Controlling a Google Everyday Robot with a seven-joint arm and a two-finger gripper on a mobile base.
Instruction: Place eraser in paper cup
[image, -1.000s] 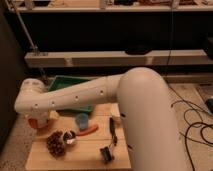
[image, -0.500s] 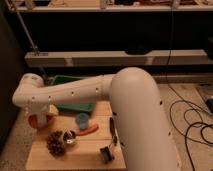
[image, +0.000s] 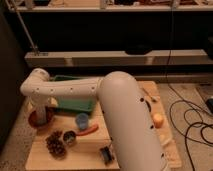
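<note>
Apparently the claw (image: 42, 110) hangs just above a reddish bowl (image: 34, 120) at the left edge of the surface (image: 40, 157). Its opening and any hold cannot be told. Neither eraser nor paper cup can be picked out. A blue cup (image: 81, 120) stands apart, rightward of the claw.

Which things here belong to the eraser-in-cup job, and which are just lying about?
Job: gripper, low over the red bowl at far left; eraser and paper cup not discernible.
Lying about: green tray, blue cup, pine cone, orange stick.
</note>
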